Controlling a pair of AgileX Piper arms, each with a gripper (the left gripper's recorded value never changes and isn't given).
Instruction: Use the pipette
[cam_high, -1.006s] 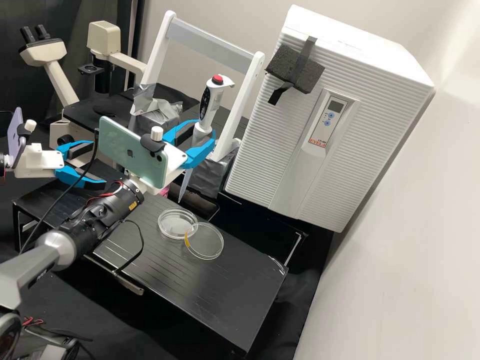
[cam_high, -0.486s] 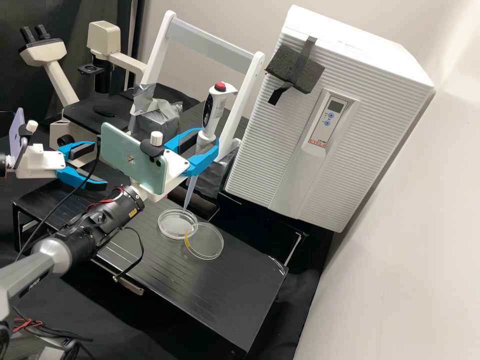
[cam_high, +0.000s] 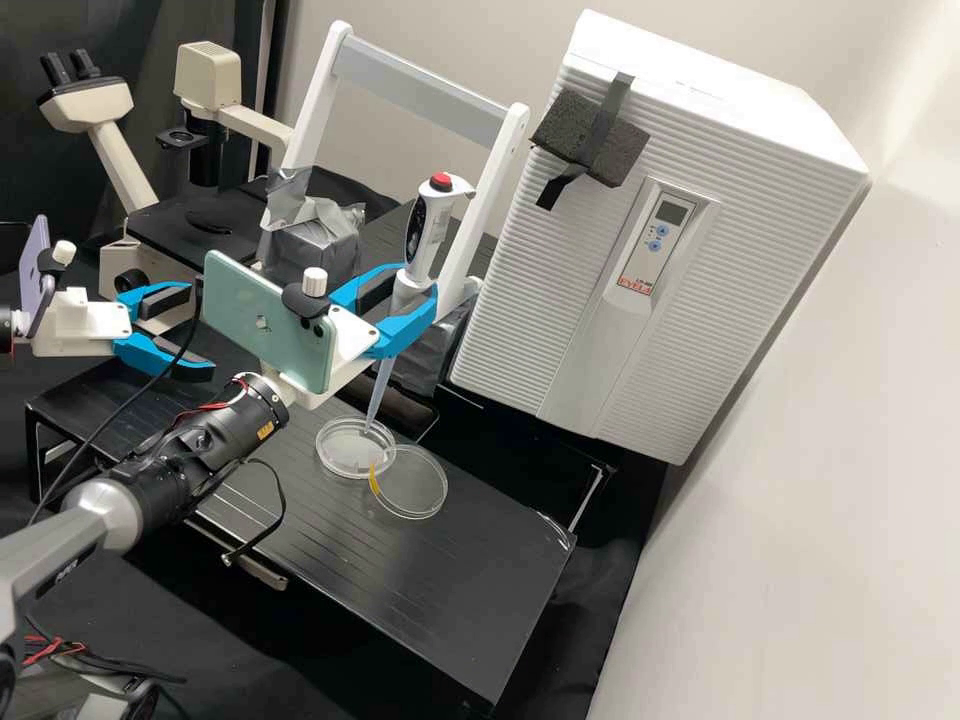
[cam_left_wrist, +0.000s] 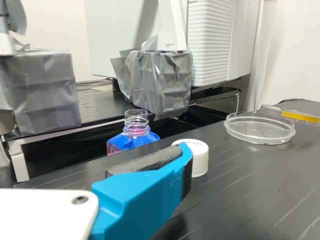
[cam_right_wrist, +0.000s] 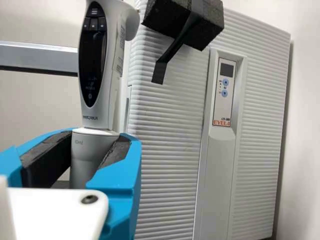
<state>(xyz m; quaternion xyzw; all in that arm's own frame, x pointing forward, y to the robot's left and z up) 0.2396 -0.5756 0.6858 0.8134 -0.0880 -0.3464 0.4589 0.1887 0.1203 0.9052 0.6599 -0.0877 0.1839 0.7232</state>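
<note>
My right gripper (cam_high: 400, 308) is shut on the lower body of a white pipette (cam_high: 425, 228) with a red button, held nearly upright. The pipette's clear tip (cam_high: 372, 415) points down into an open petri dish (cam_high: 352, 447) on the black platform (cam_high: 430, 580). The dish's lid (cam_high: 412, 483), carrying a yellow strip, leans on the dish's rim. In the right wrist view the pipette (cam_right_wrist: 100, 65) stands between the blue fingers (cam_right_wrist: 120, 170). My left gripper (cam_high: 150, 330) hovers open at the far left. Beyond its blue finger (cam_left_wrist: 145, 192) I see an uncapped bottle of pink liquid (cam_left_wrist: 134, 135), a white cap (cam_left_wrist: 196, 156) and the dish (cam_left_wrist: 259, 128).
A large white ribbed machine (cam_high: 650, 230) stands at the right behind the platform. A white rack frame (cam_high: 420, 90), tape-wrapped blocks (cam_high: 305, 225) and a microscope (cam_high: 100, 120) crowd the back left. The platform's near half is bare.
My right gripper has carried the pipette down and towards the dish, so its tip has dropped from above the platform into the dish. The left gripper has hardly moved.
</note>
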